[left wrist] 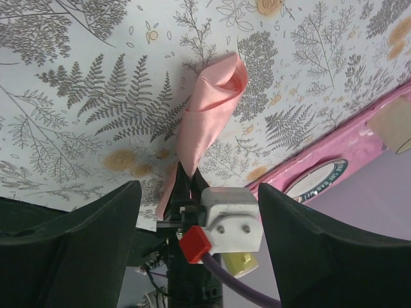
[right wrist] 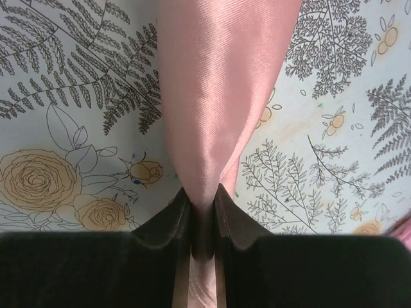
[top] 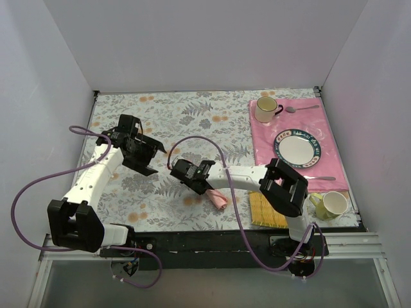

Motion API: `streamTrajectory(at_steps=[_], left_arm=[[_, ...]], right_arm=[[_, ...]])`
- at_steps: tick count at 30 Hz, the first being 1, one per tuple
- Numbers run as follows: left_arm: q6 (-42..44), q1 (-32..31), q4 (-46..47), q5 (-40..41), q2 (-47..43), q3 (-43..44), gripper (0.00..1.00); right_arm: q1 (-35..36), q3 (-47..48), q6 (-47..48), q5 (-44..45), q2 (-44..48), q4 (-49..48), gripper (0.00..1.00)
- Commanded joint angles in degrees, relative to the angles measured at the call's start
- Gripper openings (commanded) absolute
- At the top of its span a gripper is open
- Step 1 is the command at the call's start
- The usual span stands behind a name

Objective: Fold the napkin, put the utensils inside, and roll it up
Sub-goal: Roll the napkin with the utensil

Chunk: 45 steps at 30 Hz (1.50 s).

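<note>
The napkin (top: 218,199) is a glossy salmon-pink roll lying on the fern-print tablecloth (top: 167,112) near the front middle. My right gripper (top: 207,190) is shut on it partway along. In the right wrist view the satin napkin (right wrist: 221,83) narrows into the pinch of the right gripper (right wrist: 202,199). My left gripper (top: 154,157) hangs open to the left of the roll, touching nothing. The left wrist view looks between the open left gripper's (left wrist: 199,256) fingers at the napkin (left wrist: 209,115) and the right gripper (left wrist: 183,183) holding it. The utensils are in view on the placemat.
A deep pink placemat (top: 334,128) at the right carries a plate (top: 297,147), a mug (top: 264,109), an all-silver spoon (top: 302,109) and a knife. A yellow-green mug (top: 331,204) and a yellow woven mat (top: 266,210) sit by the front edge.
</note>
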<state>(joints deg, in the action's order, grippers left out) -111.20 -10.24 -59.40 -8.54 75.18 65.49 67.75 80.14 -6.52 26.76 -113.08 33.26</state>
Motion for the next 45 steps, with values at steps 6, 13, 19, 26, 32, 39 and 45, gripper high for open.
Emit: streamTrajectory(at_steps=[6, 13, 19, 26, 32, 39, 45], left_arm=[[4.9, 0.1, 20.5, -19.5, -0.1, -9.6, 0.70], [2.0, -1.3, 34.2, -24.7, 0.7, -18.4, 0.68], [2.9, -5.6, 36.5, -22.4, 7.5, -16.9, 0.71], [-0.1, -7.9, 40.0, -18.8, 11.1, -18.7, 0.71], [-0.7, -9.6, 42.2, -16.2, 13.8, -18.5, 0.65], [-3.3, -12.3, 49.7, -14.2, 15.4, -22.8, 0.58], [-4.3, -13.3, 52.0, -11.4, 14.9, -23.7, 0.53]], right_arm=[[-6.9, 1.3, 0.0, -18.5, 2.2, -0.6, 0.09], [-9.5, 0.3, -1.3, -25.3, 2.9, -1.1, 0.06], [-10.0, -1.0, -1.9, -26.2, 3.9, -1.8, 0.05], [-10.4, -1.7, -2.4, -26.4, 4.5, -2.5, 0.04], [-10.4, -0.9, -3.5, -28.0, 4.2, -2.7, 0.03], [-10.8, -1.5, -4.0, -28.8, 4.4, -3.0, 0.02], [-11.6, -1.9, -5.2, -30.8, 4.5, -3.7, 0.01]])
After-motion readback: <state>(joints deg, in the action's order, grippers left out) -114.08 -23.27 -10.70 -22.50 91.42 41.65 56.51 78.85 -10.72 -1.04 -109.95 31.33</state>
